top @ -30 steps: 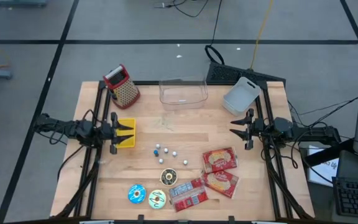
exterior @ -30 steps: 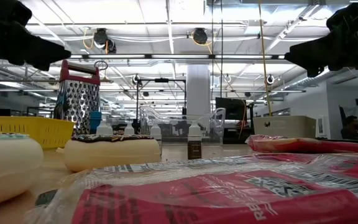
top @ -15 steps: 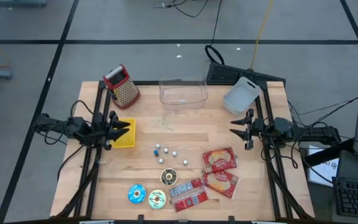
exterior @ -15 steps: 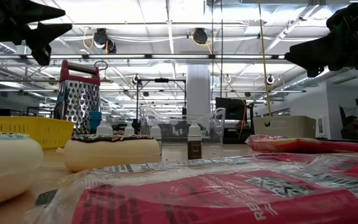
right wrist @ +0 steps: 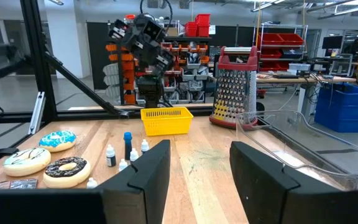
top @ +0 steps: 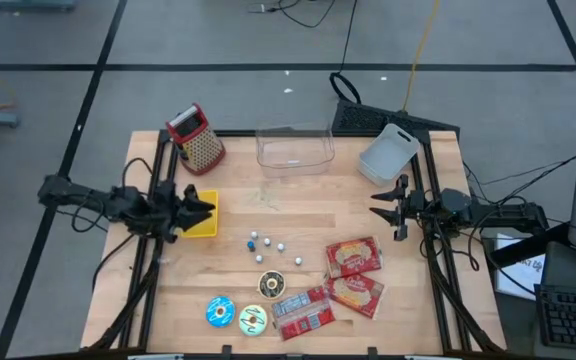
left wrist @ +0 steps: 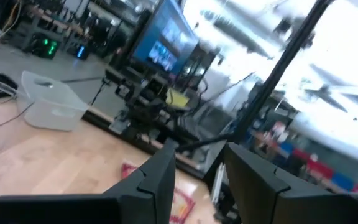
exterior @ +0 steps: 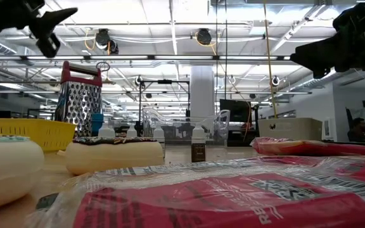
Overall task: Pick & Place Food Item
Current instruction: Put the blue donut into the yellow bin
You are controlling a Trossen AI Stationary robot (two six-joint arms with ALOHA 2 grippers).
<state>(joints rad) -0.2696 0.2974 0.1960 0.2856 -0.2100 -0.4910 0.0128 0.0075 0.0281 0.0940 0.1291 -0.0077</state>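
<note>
The food lies on the near half of the table: three donuts, blue-iced (top: 220,311), white (top: 252,319) and chocolate (top: 271,285), and three red packets (top: 353,256), (top: 356,293), (top: 301,313), all flat on the wood. My left gripper (top: 208,207) hangs open above the yellow basket (top: 204,222) at the table's left side, rolled to one side, with nothing between its fingers (left wrist: 160,174). My right gripper (top: 376,203) waits open at the right side, pointing level across the table (right wrist: 197,149), empty.
Several small bottles (top: 266,246) stand mid-table. At the far edge are a red-topped metal grater (top: 196,137), a clear container (top: 294,148) and a white bin (top: 388,152). Bare wood lies between the two grippers.
My left gripper has risen above the yellow basket and rolled about its own pointing line, so its fingers stand tilted. It has taken hold of nothing.
</note>
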